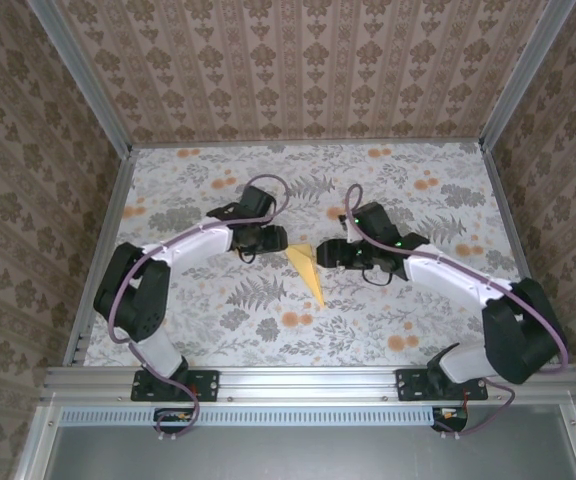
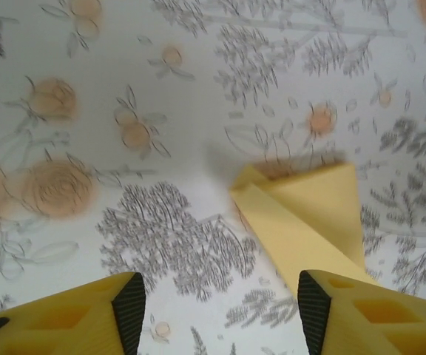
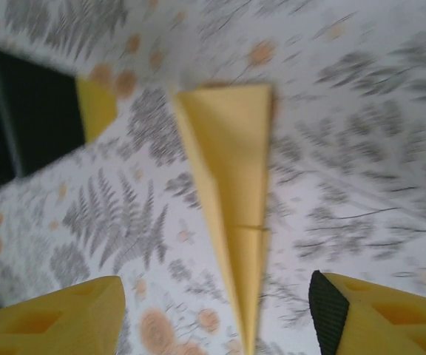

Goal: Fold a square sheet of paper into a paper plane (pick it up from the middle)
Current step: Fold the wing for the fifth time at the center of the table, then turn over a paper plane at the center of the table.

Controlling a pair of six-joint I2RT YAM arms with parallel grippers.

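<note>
The square sheet of paper lies folded into a slim pale-yellow paper plane (image 1: 309,271) flat on the flowered table, its point toward the near edge. In the left wrist view the paper plane (image 2: 309,214) lies ahead and right of my left gripper (image 2: 217,310), which is open with bare table between its fingers. In the right wrist view the paper plane (image 3: 231,177) runs down between the spread fingers of my right gripper (image 3: 217,314), which is open and touches nothing. From above, the left gripper (image 1: 270,244) and the right gripper (image 1: 324,254) flank the plane's wide end.
The table (image 1: 218,330) has a grey fern and orange flower print. Metal rails (image 1: 103,245) and patterned walls bound it on the left, right and back. A finger of the left gripper (image 3: 95,107) and its dark arm show at the left in the right wrist view.
</note>
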